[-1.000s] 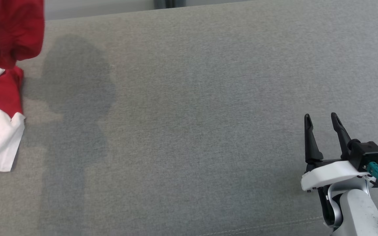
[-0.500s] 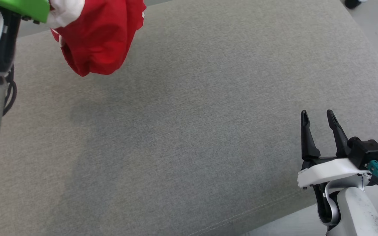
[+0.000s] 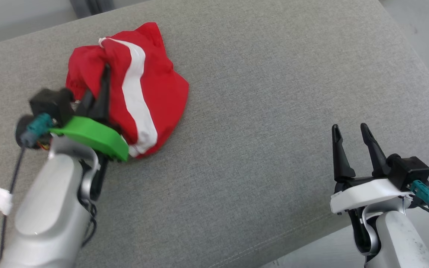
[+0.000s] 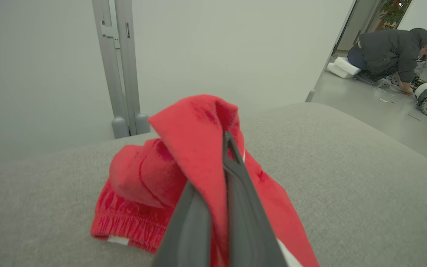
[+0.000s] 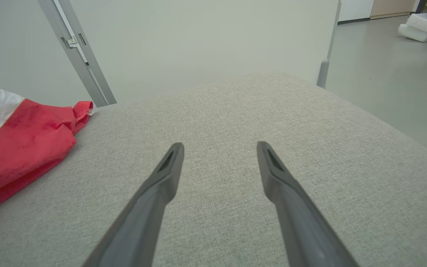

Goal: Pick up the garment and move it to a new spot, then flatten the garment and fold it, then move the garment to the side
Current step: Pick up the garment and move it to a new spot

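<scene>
Red shorts (image 3: 140,93) lowered onto cushion (image 3: 274,111), left gripper (image 3: 105,72) clamped on them, right gripper (image 3: 349,128) apart. Move step ending; release, flatten next.

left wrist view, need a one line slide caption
Left end effector shut on a bunched red garment on a grey cushion, person crouching behind

There is one red garment (image 3: 151,93), at the upper left of the head view, and one grey cushion (image 3: 274,93) under it. The hands number two: the left hand (image 3: 105,70) at the left and the right hand (image 3: 349,128) at the lower right, each with two dark fingers (image 3: 339,156). The left wrist view adds two grey upright rails (image 4: 119,74) at its upper left and one person (image 4: 387,48) at its upper right.
</scene>
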